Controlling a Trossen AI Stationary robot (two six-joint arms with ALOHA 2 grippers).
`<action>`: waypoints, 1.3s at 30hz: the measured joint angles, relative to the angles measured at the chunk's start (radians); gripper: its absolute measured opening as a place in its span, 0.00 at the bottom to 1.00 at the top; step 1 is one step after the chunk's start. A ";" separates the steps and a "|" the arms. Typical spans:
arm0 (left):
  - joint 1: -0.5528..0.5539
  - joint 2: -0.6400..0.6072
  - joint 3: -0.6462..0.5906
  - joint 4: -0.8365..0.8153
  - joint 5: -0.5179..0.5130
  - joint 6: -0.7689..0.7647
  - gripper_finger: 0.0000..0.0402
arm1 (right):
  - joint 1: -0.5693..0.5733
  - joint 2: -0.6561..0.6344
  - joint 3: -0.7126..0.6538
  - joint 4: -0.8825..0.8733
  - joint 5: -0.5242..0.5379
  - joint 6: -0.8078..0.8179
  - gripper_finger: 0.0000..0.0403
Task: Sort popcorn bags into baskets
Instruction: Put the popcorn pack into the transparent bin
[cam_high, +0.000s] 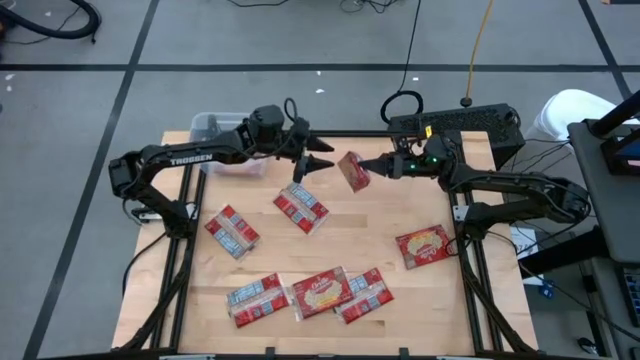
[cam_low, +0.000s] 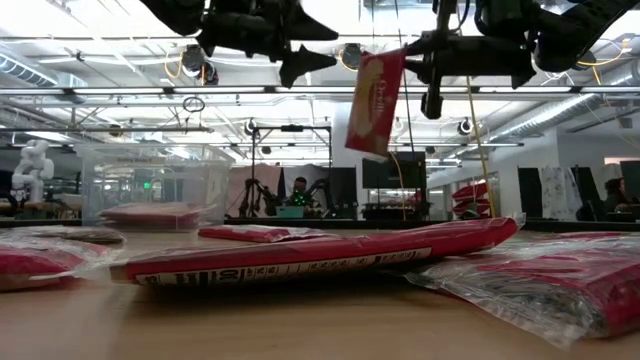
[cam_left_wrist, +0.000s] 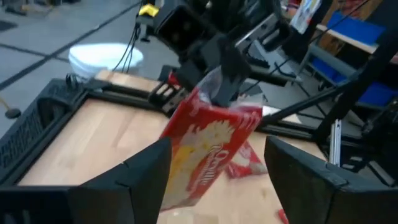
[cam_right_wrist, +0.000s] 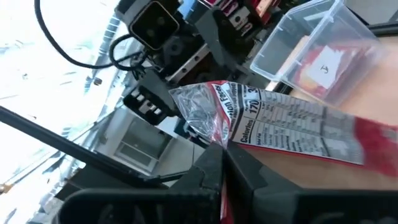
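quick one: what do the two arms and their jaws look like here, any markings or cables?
Both arms are dark, near black, with jointed segments. The left arm carries white TROSSEN lettering on its forearm. The left gripper ends in pointed black jaws; the right gripper has similar slim dark ones. A green light glows near the right wrist, and black cables loop above both wrists.

The high view looks straight down on the whole table (cam_high: 330, 250). The low view sits at tabletop level, facing across into the room. Each wrist view looks close past its own fingers toward the opposite arm. All four share the raised popcorn bag (cam_high: 352, 171).
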 joint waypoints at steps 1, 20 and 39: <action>0.000 0.000 0.000 0.006 0.000 0.000 0.67 | 0.000 0.000 0.000 0.014 0.000 0.012 0.00; 0.005 0.163 0.001 0.278 0.136 -0.078 0.67 | 0.072 0.000 0.000 0.091 0.000 0.065 0.00; 0.008 0.219 0.001 0.392 0.250 -0.201 0.03 | 0.042 -0.001 0.000 0.164 0.086 0.007 0.03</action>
